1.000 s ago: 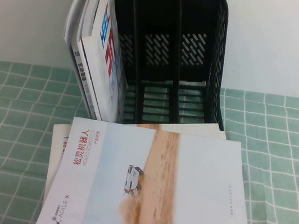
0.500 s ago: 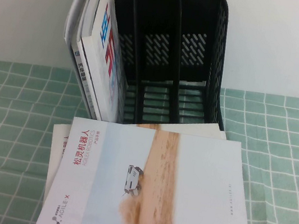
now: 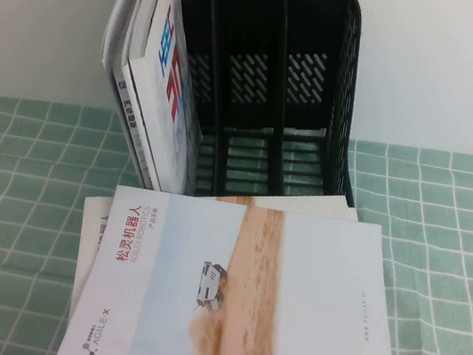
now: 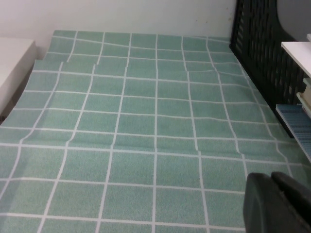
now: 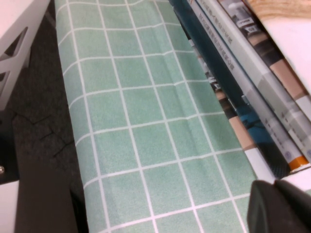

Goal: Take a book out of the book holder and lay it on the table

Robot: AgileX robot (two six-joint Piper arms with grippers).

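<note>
- I see the book [image 3: 243, 305] flat on the tabletop [image 3: 439, 264], just beside my right pincer [image 5: 279, 206], which is together.
- My left pincer [image 4: 277, 204]: cannot tell.

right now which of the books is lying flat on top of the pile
The pale blue-white book with the sandy-brown stripe and red title lies flat on top of the pile on the table. The white magazine with blue and red characters stands upright in the black holder.
</note>
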